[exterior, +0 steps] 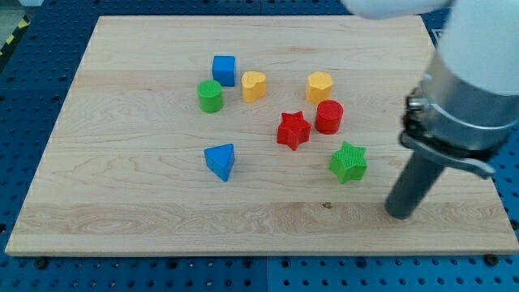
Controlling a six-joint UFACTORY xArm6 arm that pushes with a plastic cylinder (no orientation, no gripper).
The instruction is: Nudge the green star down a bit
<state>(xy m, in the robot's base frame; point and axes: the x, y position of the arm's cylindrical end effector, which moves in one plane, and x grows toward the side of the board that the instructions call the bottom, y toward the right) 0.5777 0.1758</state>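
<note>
A: Where's my tip [399, 214] sitting rn?

B: It's resting low on the counter [162, 219], toward the view's bottom right. The green star [348, 161] is lying at approx 10 o'clock from it, near but apart, w/ bare wood showing between them.

A: And the fingers, released or clenched?

B: There aren't any showing; the arm is ending in a plain dark rod, so nothing is grasping anything.

A: OK, so where's the star lying vs the other blocks?

B: It's sitting right of centre, in the lower half. The red star [293, 130] is lying at 10 o'clock from it, a little apart. The red cylinder [329, 117] is standing at approx 11 o'clock from it, just beside the red star's right side. I can't tell if those two reds are touching.

A: Anything else down near the front?

B: The blue triangular block [220, 161] is sitting at 9 o'clock from the green star, well apart, on its own.

A: Farther back?

B: The yellow hexagonal block [319, 86] is standing just behind the red cylinder. The yellow heart [254, 85] is lying at 9 o'clock from that one. The green cylinder [210, 96] is standing left of the heart, and the blue cube [224, 70] is sitting at approx 1 o'clock from the green cyl., very close.
</note>
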